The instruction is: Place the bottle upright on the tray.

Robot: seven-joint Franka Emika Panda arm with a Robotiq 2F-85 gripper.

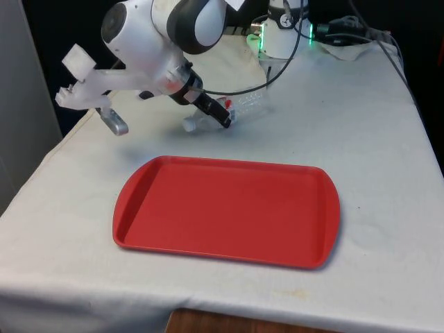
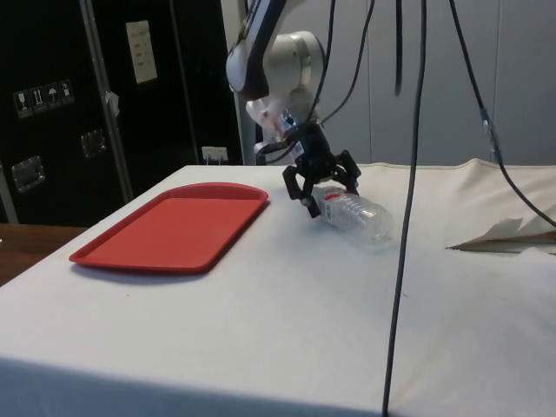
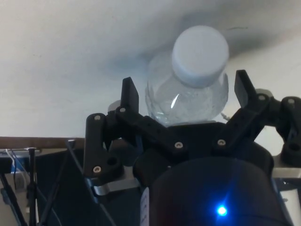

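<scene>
The clear bottle [image 2: 354, 213] with its white cap [image 3: 200, 55] lies on its side on the white cloth [image 2: 261, 304], beyond the red tray's [image 1: 222, 208] far edge and apart from it. The gripper [image 2: 320, 185] is down at the bottle's neck end with its fingers [image 3: 130, 94] spread to either side, not closed on it. By my judgement nothing is done yet: gripping, lifting, turning the bottle upright and setting it on the bare tray are all left
</scene>
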